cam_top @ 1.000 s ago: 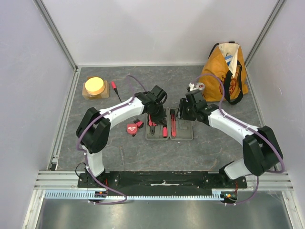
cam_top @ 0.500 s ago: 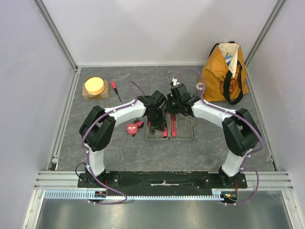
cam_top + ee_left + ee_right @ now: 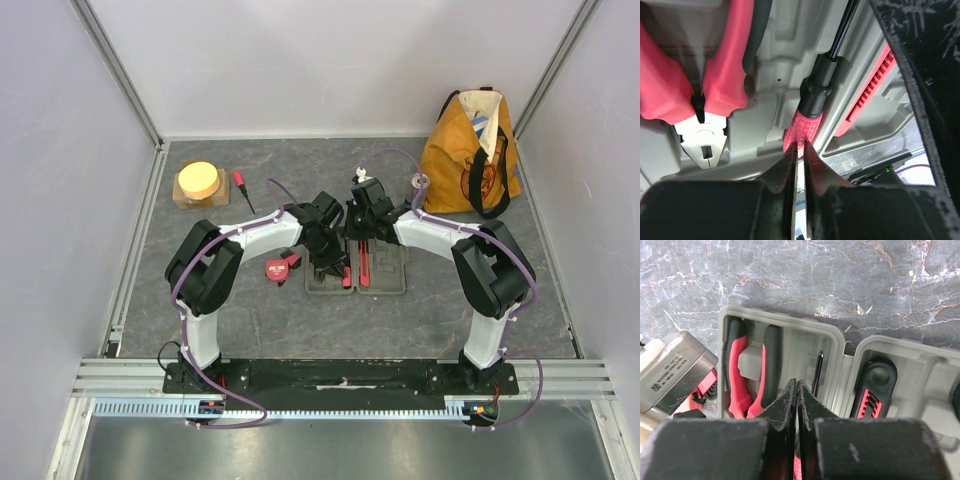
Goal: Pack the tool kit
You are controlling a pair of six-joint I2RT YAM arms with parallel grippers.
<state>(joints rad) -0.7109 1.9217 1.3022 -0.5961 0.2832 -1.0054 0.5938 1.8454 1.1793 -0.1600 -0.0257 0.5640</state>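
— Looking for the tool kit? You'll find it lying open and flat on the table, between your two arms.
— And my left gripper?
— It's over the case's left half, fingers drawn to a thin slit right at the butt of the red-handled screwdriver. That slit is too narrow to go around the handle, and you've hold of nothing visible. The pliers sit beside the screwdriver.
— The right gripper?
— Fingers pressed together, empty, above that same half near the hinge. Your red tape measure lies just left of the case, outside it.
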